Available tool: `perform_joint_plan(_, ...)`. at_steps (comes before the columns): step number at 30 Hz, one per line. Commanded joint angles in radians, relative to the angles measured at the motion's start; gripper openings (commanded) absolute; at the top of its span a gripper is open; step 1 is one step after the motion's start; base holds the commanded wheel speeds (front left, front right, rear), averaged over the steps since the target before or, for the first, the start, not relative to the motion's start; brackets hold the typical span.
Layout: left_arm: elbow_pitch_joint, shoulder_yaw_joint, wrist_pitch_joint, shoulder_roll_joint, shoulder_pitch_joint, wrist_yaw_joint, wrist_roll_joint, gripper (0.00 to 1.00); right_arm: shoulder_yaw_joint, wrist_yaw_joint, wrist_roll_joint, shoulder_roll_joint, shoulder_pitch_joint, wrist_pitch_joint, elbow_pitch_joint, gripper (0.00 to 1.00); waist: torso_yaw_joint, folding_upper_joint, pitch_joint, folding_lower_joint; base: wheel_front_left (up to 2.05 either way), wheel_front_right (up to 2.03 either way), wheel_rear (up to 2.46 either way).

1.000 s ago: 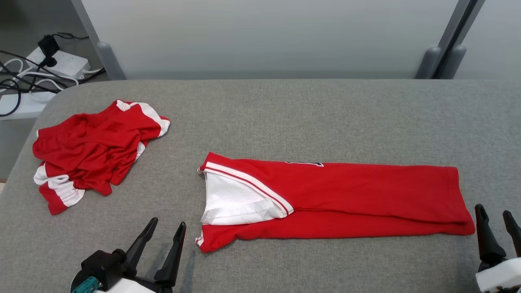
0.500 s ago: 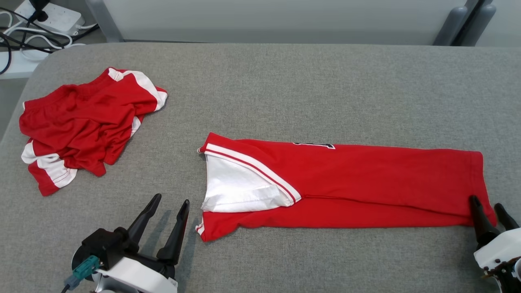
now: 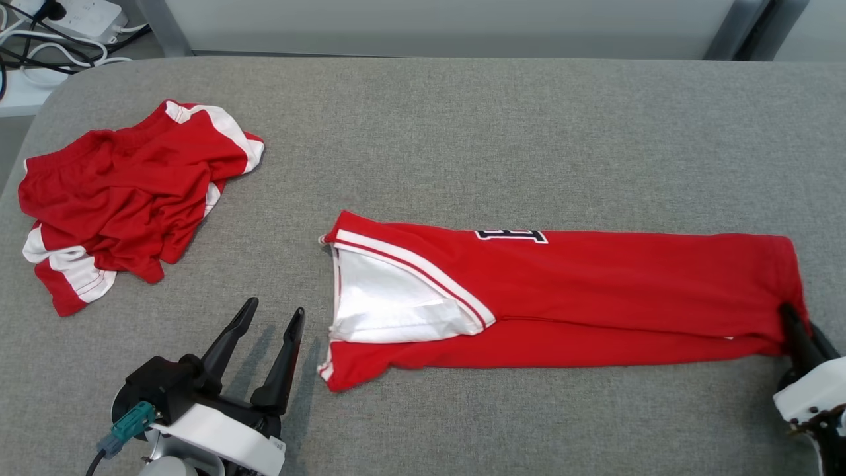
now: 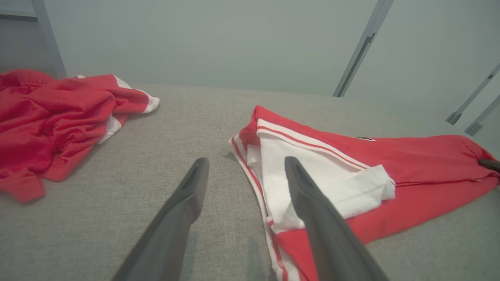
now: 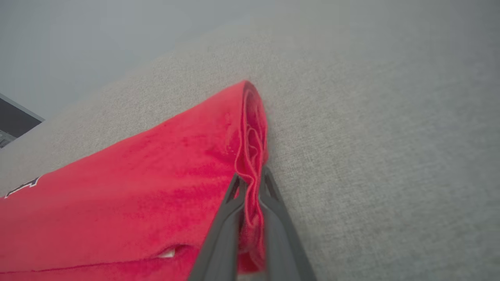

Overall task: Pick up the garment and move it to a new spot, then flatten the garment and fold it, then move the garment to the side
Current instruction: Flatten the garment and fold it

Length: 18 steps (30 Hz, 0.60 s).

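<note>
The folded red garment [image 3: 595,297] lies as a long strip across the middle of the grey padded table [image 3: 462,132], with its white-trimmed end toward the left gripper [image 3: 274,309]. The right gripper [image 5: 250,180] is closed tight on the strip's right end, with red cloth bunched between its fingers. The left gripper is spread wide and empty, just beside the strip's left end. A crumpled red garment [image 3: 125,198] sits at the table's far left.

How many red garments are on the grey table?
2. A crumpled garment lies at the far left; a folded garment stretches across the middle, its right end pinched in the right gripper.
</note>
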Motion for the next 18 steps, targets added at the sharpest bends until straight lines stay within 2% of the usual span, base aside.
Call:
perform_joint_plan(1,-0.024,0.035,-0.009,0.020,-0.040,-0.007,-0.006,1.00,-0.003,0.001,-0.013,-0.047,0.003,-0.038,-0.038,0.00,-0.002,0.0000,-0.001,0.0000,0.00,0.00,0.00)
perform_joint_plan(7,-0.021,0.031,-0.009,0.027,-0.043,-0.007,-0.007,1.00,-0.032,0.001,-0.034,-0.072,0.017,-0.058,-0.101,0.00,-0.005,0.0000,-0.006,0.0000,0.00,0.00,0.00)
perform_joint_plan(18,-0.004,0.006,-0.009,0.021,-0.059,-0.007,-0.008,1.00,0.059,0.001,0.000,-0.057,0.049,-0.006,-0.396,0.00,0.009,0.0000,-0.035,0.0000,0.00,0.00,0.00)
